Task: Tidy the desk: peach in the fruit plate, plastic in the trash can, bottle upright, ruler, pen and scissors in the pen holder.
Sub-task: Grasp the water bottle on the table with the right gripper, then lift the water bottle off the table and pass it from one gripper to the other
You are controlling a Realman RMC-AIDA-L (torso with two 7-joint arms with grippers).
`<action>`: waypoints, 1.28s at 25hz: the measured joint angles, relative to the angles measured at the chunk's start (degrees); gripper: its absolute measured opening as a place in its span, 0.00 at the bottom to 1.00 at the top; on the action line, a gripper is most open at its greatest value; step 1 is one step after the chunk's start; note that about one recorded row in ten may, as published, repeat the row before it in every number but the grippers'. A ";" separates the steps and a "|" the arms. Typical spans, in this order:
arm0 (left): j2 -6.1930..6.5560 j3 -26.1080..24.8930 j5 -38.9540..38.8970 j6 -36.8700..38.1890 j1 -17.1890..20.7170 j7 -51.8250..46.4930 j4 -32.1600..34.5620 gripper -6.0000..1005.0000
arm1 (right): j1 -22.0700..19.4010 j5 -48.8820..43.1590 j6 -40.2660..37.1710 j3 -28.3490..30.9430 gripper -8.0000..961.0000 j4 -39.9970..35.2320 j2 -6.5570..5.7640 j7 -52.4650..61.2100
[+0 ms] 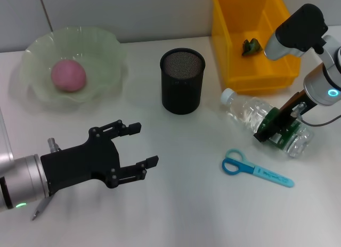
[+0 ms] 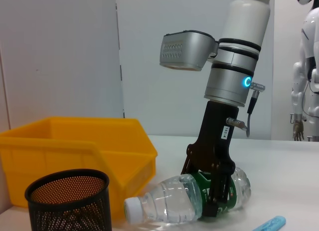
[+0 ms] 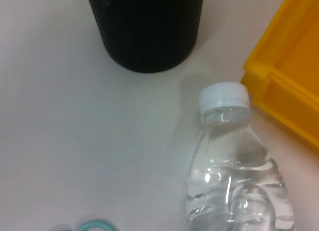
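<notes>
While lying, bottle (image 1: 265, 120) in right tool (image 1: 275, 128)

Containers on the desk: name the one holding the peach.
The pale green fruit plate, far left. The black mesh pen holder looks empty; the yellow bin holds green scrap.

The right gripper (image 1: 278, 128) is reaching steeply down, its jaws clamping something between them. The left gripper (image 1: 143, 145) is hovering level, jaws spread apart with nothing between.
</notes>
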 joint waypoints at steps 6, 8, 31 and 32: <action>-0.03 0.00 0.00 0.01 0.11 0.18 0.00 0.78 | -0.25 0.00 -1.10 -0.58 0.80 -0.31 -0.12 0.26; -0.08 0.00 0.00 0.03 0.13 0.35 0.00 0.78 | -0.46 0.02 -1.21 -0.58 0.80 -0.44 -0.12 0.13; -0.24 -0.93 -0.54 1.03 0.31 0.58 0.00 0.78 | -17.16 21.78 -5.97 -0.31 0.80 -22.07 0.17 -7.50; -0.33 -1.35 -0.64 1.27 0.31 0.56 0.00 0.78 | -18.71 25.19 -5.75 0.05 0.80 -23.03 0.20 -9.62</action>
